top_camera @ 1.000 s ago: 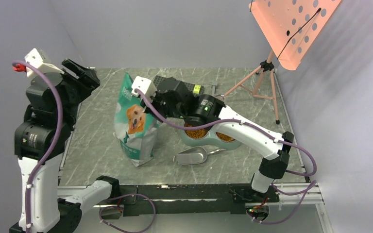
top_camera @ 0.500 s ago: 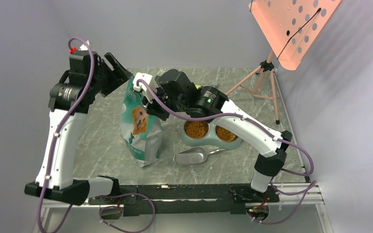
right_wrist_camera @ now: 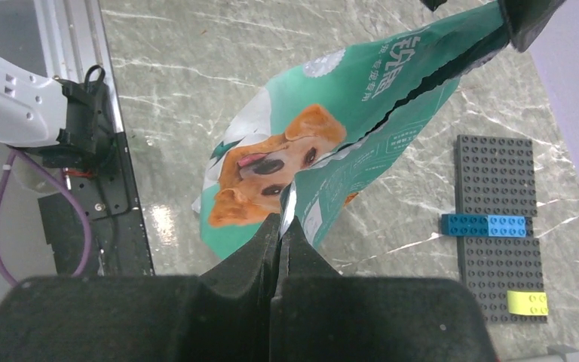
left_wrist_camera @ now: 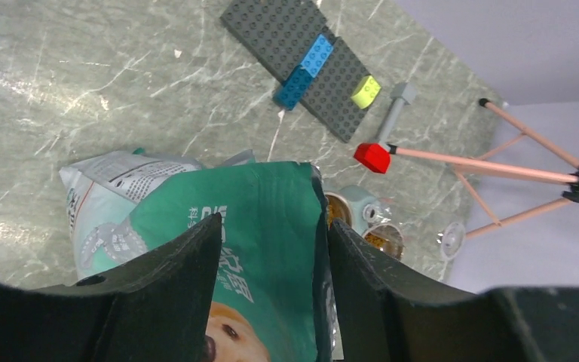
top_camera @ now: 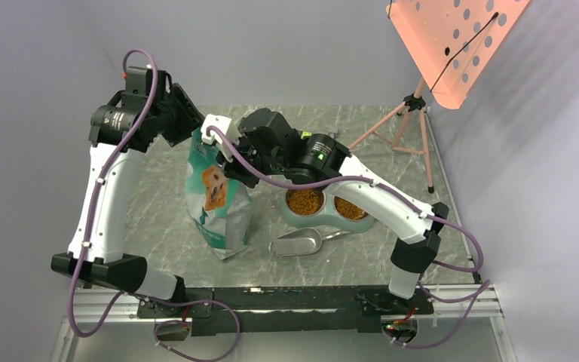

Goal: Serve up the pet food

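My R gripper (right_wrist_camera: 280, 225) pinches pouch (top_camera: 215, 188) edge; L gripper (left_wrist_camera: 273, 230) wide astride its top. Pet food (top_camera: 304, 202) looks served; next, L must clamp squarely.

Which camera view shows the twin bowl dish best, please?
The top external view: the twin bowl dish shows nearly whole, pet food in both bowls. The left wrist view catches only part of it beside the pouch; the right wrist view misses it.
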Action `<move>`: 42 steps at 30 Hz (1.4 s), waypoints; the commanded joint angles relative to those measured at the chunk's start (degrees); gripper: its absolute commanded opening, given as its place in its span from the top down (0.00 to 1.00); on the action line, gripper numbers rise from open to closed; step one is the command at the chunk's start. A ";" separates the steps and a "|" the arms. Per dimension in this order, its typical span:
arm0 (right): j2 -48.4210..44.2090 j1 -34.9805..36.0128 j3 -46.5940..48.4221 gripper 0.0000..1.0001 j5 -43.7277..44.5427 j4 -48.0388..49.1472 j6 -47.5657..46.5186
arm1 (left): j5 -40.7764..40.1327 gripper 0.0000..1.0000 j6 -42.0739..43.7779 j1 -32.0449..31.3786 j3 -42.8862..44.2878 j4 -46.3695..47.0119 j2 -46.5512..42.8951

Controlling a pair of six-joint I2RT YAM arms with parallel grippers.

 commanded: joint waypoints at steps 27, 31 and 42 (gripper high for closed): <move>-1.13 -0.42 4.12 0.85 2.88 0.52 -4.00 | -9.66 1.00 -12.25 -2.60 -1.22 -17.22 -9.56; 1.64 2.86 6.08 0.46 2.55 4.77 -2.97 | -10.02 1.00 -13.41 -0.27 -1.00 -15.77 -12.28; 9.74 7.63 13.00 0.24 5.06 7.30 -9.23 | -7.94 1.00 -17.06 3.60 -2.66 -14.58 -16.26</move>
